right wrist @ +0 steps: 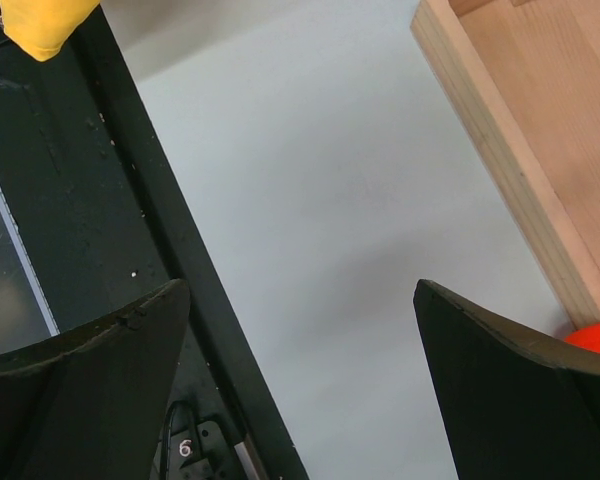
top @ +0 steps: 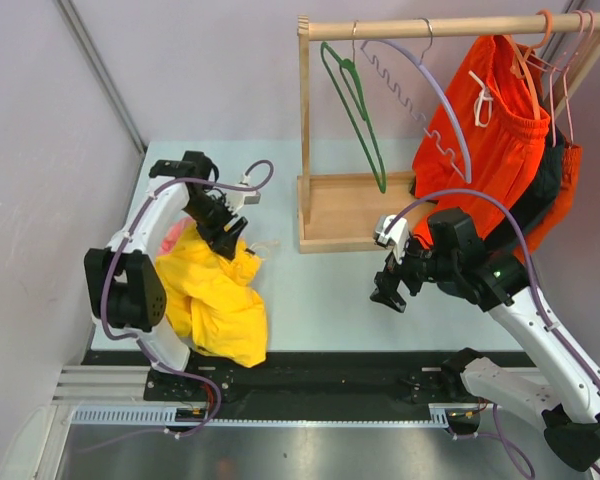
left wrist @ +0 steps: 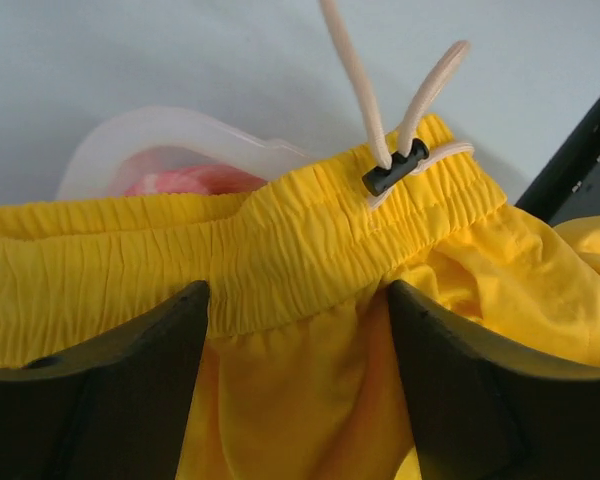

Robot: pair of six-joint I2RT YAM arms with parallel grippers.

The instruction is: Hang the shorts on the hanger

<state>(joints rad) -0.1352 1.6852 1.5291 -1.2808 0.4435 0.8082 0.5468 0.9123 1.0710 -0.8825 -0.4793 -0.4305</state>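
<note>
- Broadly, across the table (top: pixel 320 290): wooden rack (top: pixel 305 120) at 1 o'clock, with orange-red shorts (top: pixel 490 130) draped from its rail.
- At 9 o'clock, the shorts (top: pixel 220 300): heaped in a yellow pile near the left arm's base, not yet lifted.
- At 12 o'clock on the rail, the hanger (top: pixel 410 108): hangs bare by its hook, well apart from the pile.
- Over the pile's 12 o'clock edge, left gripper (top: pixel 223 232): jaws wide, straddling the elastic waistband (left wrist: pixel 280 250) without pinching it.
- At 4 o'clock, right gripper (top: pixel 388 292): jaws spread with nothing between them, above bare table near the rack's base.
- At 1 o'clock along the waistband, seen from the left wrist: drawstring (left wrist: pixel 420 95) and its black toggle (left wrist: pixel 395 167).
- Likely trouble: may close on a single layer or shallow fold, so the fabric slips out mid-lift.
- May also hook a drawstring loop on a finger, or drag up the pink cloth (left wrist: pixel 185 182) lying just behind the waistband.
- Later on, could knock the light hanger swinging or off the rail if nudged.
</note>
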